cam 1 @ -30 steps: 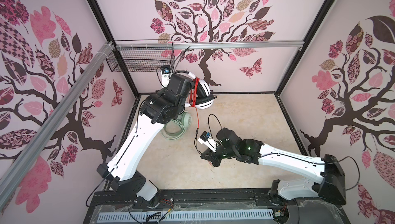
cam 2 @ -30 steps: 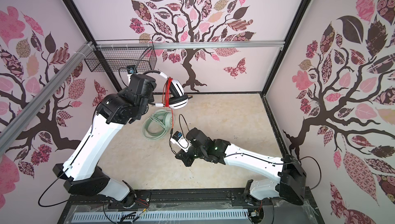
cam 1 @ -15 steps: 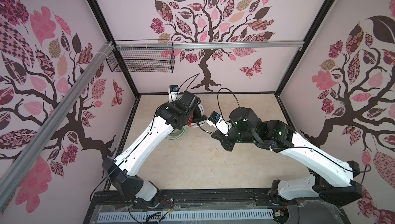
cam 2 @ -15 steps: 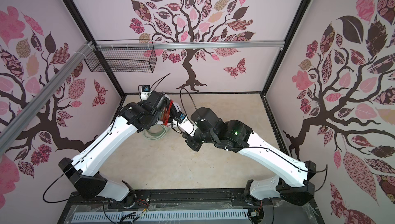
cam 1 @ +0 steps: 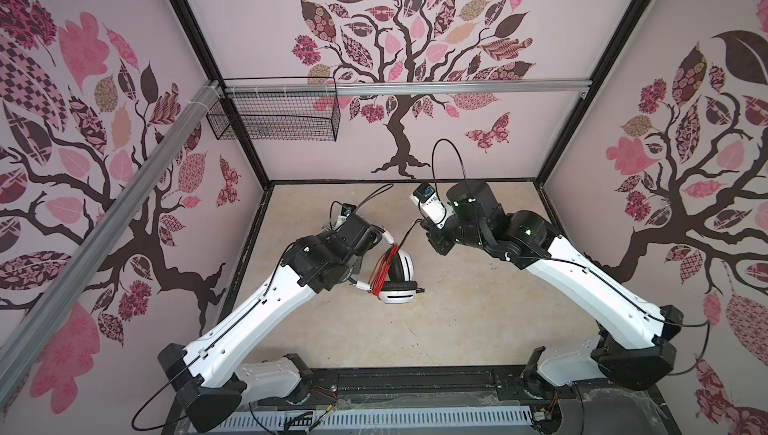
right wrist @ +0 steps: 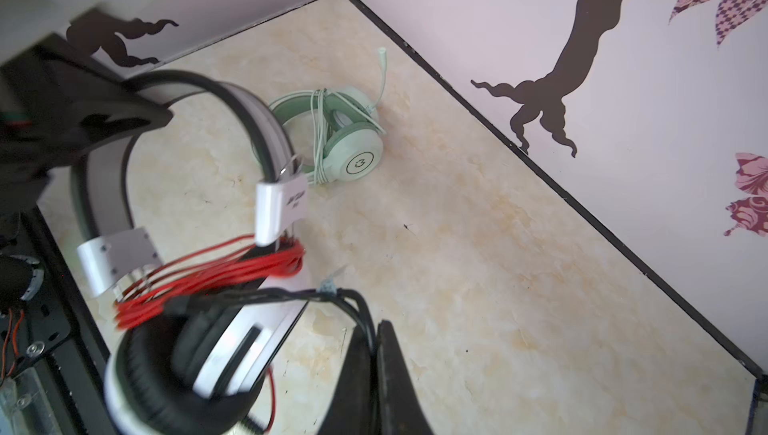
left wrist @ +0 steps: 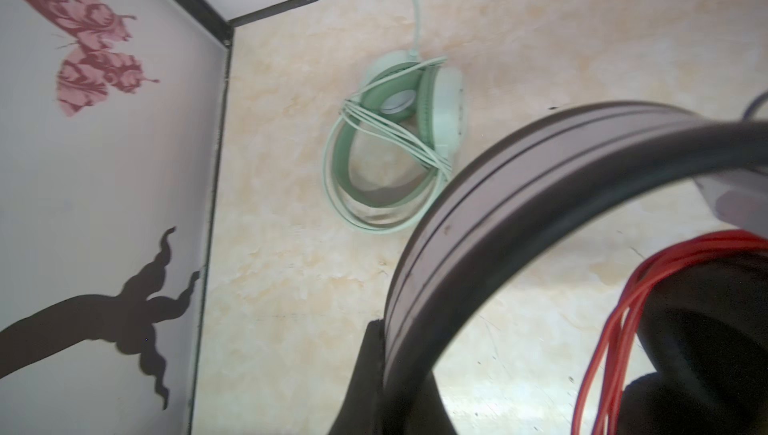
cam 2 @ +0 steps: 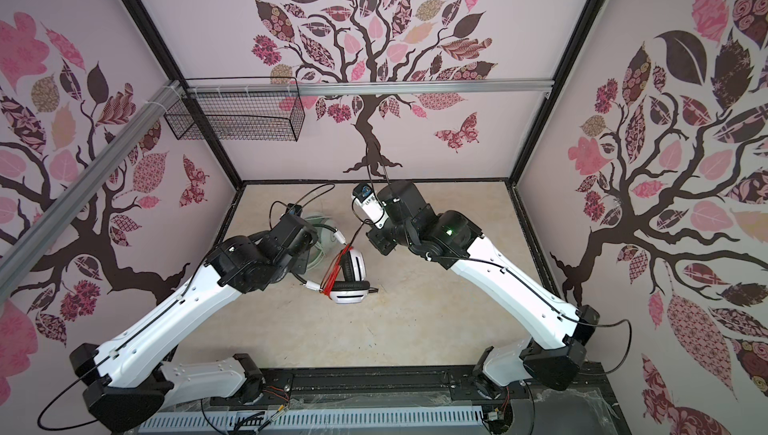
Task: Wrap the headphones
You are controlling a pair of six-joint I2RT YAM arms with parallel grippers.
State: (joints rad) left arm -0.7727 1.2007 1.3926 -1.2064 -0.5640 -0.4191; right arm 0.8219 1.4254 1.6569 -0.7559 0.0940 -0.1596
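The white-and-black headphones hang just above the floor, with orange-red cable wound in several turns between the band and the earcups. My left gripper is shut on the dark headband. To the right, my right gripper is shut on the thin black end of the cable, which runs from the red bundle to its jaws. The mint-green headphones lie on the floor behind my left arm, their pale cable wound round them.
A black wire basket hangs from the metal rail on the back wall at left. Patterned walls close in three sides. A black frame rail runs along the front edge.
My left arm has brought the white-and-black headphones down from near the back wall to the middle of the floor. My right gripper has moved back and to the right, still holding the cable end.
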